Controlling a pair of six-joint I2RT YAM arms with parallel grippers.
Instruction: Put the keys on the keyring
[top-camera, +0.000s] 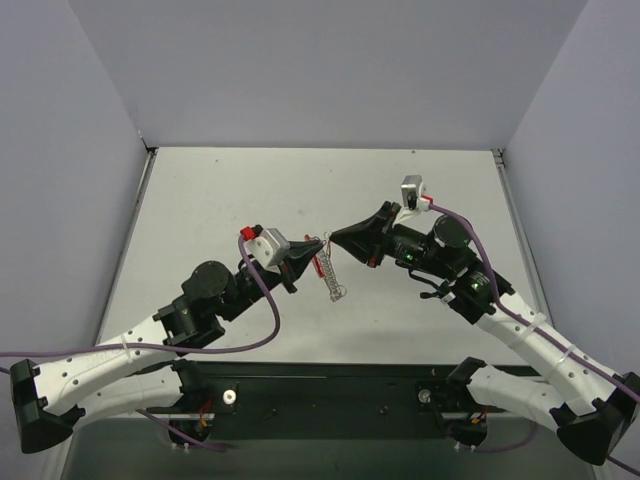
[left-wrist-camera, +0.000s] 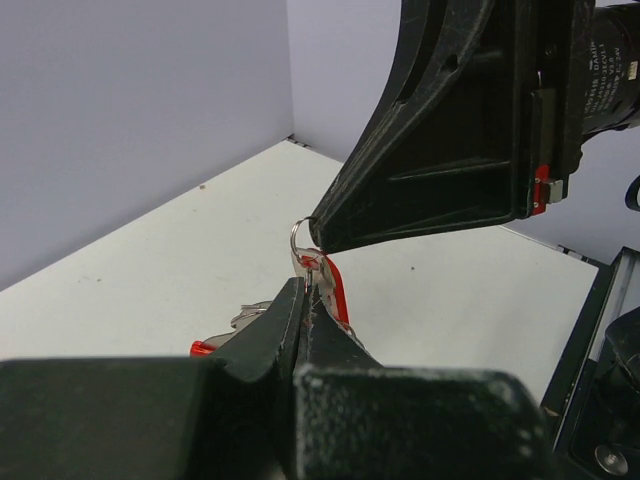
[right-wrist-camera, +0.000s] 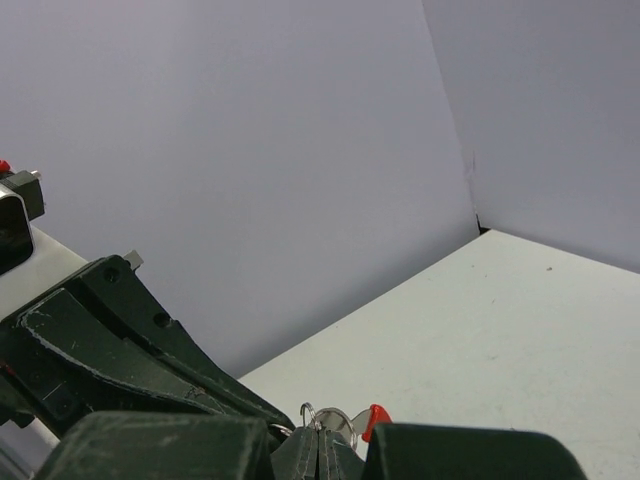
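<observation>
2 black grippers are meeting tip to tip over the middle of a white table (top-camera: 250, 190), seen from above. The left gripper (top-camera: 308, 247) is reaching in from the lower left. The right gripper (top-camera: 334, 238) is reaching in from the right.

The left gripper is clenching, its fingers pressed together. The red keyring (top-camera: 319, 263) is passing behind its fingers, and thin silver metal is at its tips. In the left wrist view the keyring (left-wrist-camera: 338, 285) is curving down along the right side of those fingers.

The keys (top-camera: 336, 284) are hanging as a lacy silver row just below the 2 tips, slanting toward the near right and touching the keyring's lower end.

The right gripper is also clenching, with no gap between its fingers. Its pointed tip is touching a small silver loop (left-wrist-camera: 296, 236) that is standing up at the top of the keyring. In the right wrist view the loop (right-wrist-camera: 308, 412) is sitting right at those tips. I cannot tell whether the tips are pinching it or only resting against it.
</observation>
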